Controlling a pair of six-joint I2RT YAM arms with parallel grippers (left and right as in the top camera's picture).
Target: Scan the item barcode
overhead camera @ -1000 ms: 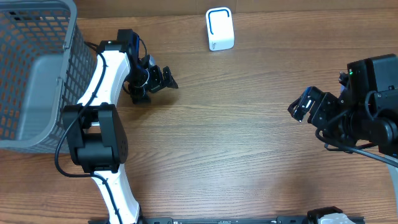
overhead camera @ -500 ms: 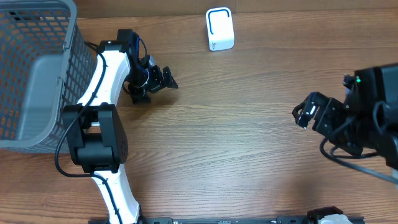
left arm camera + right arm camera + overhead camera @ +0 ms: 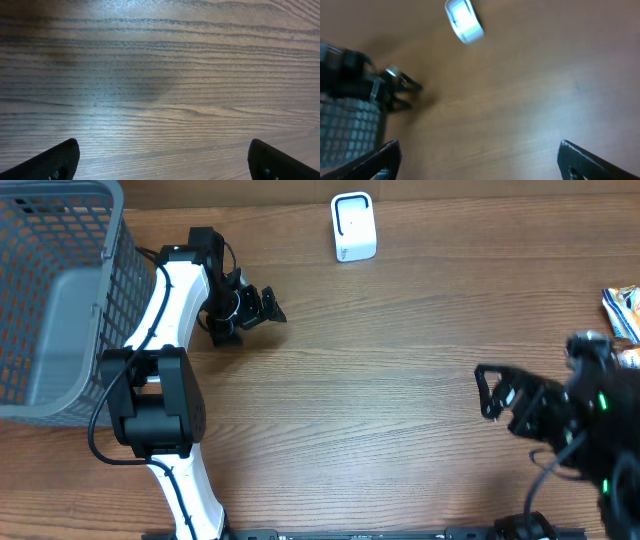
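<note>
Overhead, the left gripper (image 3: 271, 306) at upper left and the right gripper (image 3: 486, 392) at lower right both gape empty; the packet (image 3: 621, 308) lies at the right edge, the white scanner (image 3: 353, 226) at top centre.

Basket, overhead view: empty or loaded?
Empty, as far as shown: the gray mesh basket shows only bare floor inside. Its left part runs off frame, so that bit cannot be told.

a grey mesh basket (image 3: 118, 275) fills the upper left of the overhead frame, standing on a wood-grain table (image 3: 380, 430). in the right wrist view its mesh shows blurred at the lower left.
</note>
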